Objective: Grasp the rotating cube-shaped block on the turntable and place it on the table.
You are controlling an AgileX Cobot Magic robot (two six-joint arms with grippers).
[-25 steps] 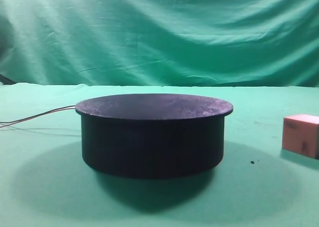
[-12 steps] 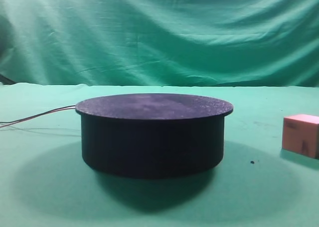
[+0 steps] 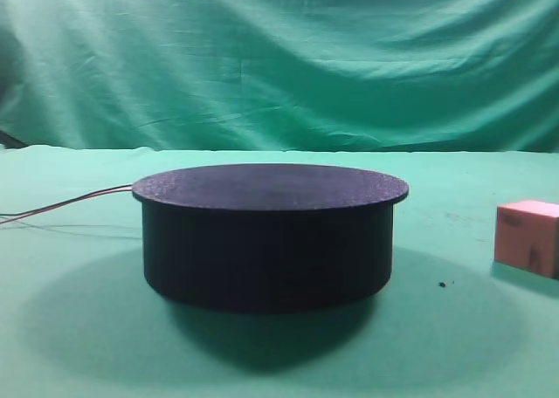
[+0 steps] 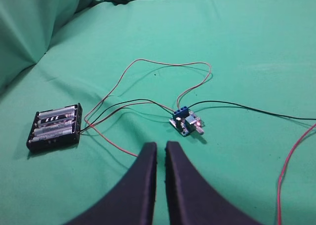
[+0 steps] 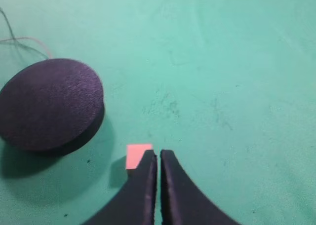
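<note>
The pinkish cube-shaped block point(image 3: 527, 237) rests on the green table point(image 3: 454, 346), to the right of the black turntable point(image 3: 266, 236), whose top is bare. In the right wrist view the block point(image 5: 136, 156) lies on the cloth below and left of my right gripper point(image 5: 158, 153), partly behind its left finger; the turntable point(image 5: 49, 104) is at the left. My right gripper is shut and empty, high above the table. My left gripper point(image 4: 160, 146) is shut and empty, over cloth and wiring away from the turntable. Neither gripper shows in the exterior view.
Thin red wires point(image 3: 61, 206) trail left from the turntable. In the left wrist view a black battery holder point(image 4: 55, 127), a small blue circuit board point(image 4: 185, 122) and looping red and black wires point(image 4: 148, 69) lie on the cloth. Wrinkled green backdrop point(image 3: 279, 58) behind.
</note>
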